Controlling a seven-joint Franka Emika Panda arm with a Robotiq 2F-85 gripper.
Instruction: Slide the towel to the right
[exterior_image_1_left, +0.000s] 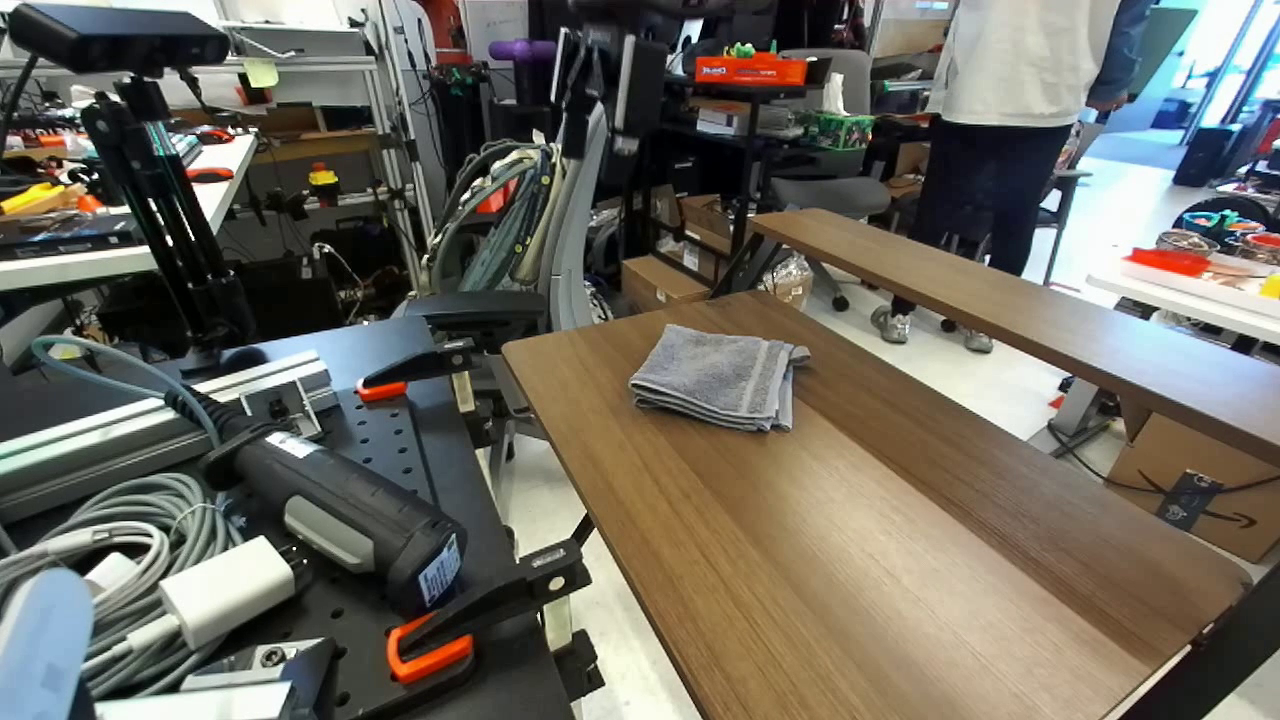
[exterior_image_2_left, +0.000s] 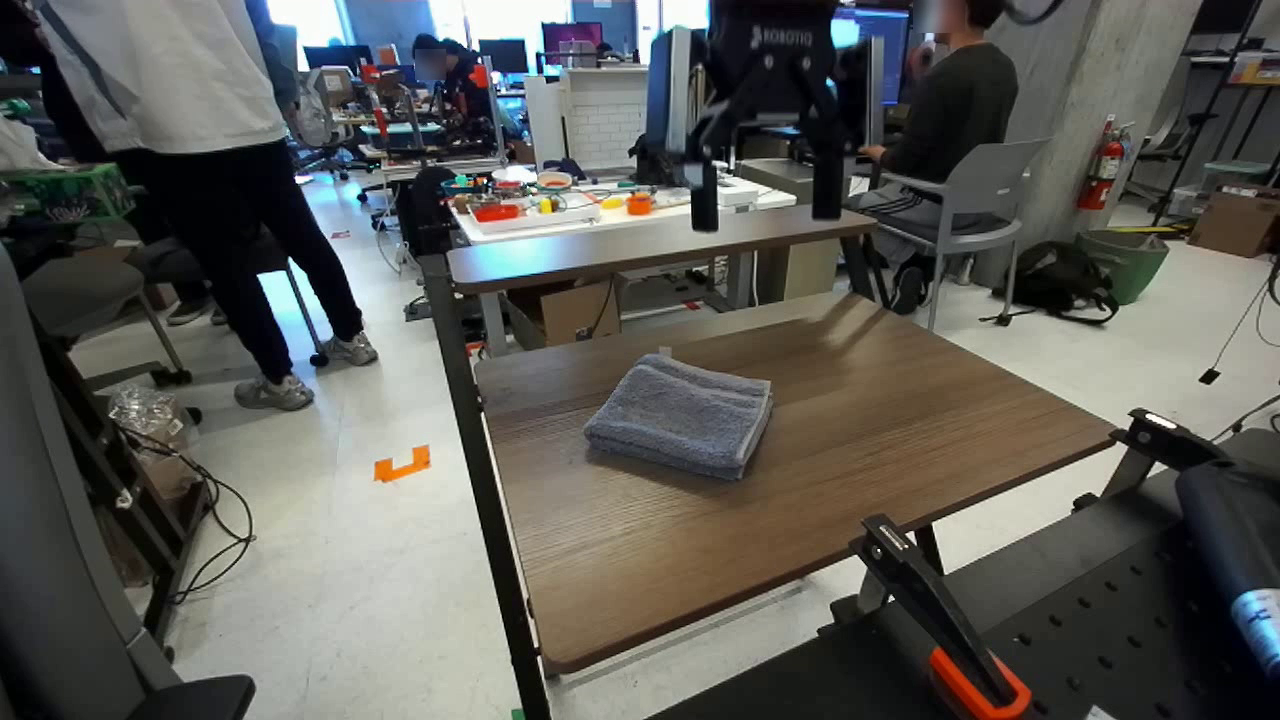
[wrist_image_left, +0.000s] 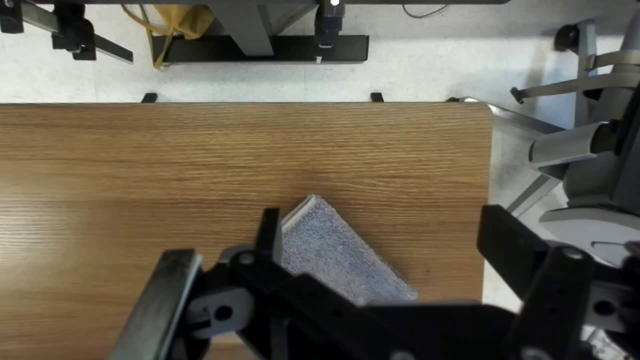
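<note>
Pale floor (exterior_image_2_left: 290, 560) at left in an exterior view, with standing person (exterior_image_2_left: 205, 90) beyond; then brown desk (exterior_image_2_left: 930, 400), with grey folded towel (exterior_image_2_left: 680, 415) flat near its left end. Nearly square, so hard to tell a long axis; in the wrist view, set askew, with one corner toward the desk edge at top. Farther right, claw (exterior_image_2_left: 766, 200) raised above, released, jaws well apart; then seated person (exterior_image_2_left: 955, 110) and fire extinguisher (exterior_image_2_left: 1105, 165).
</note>
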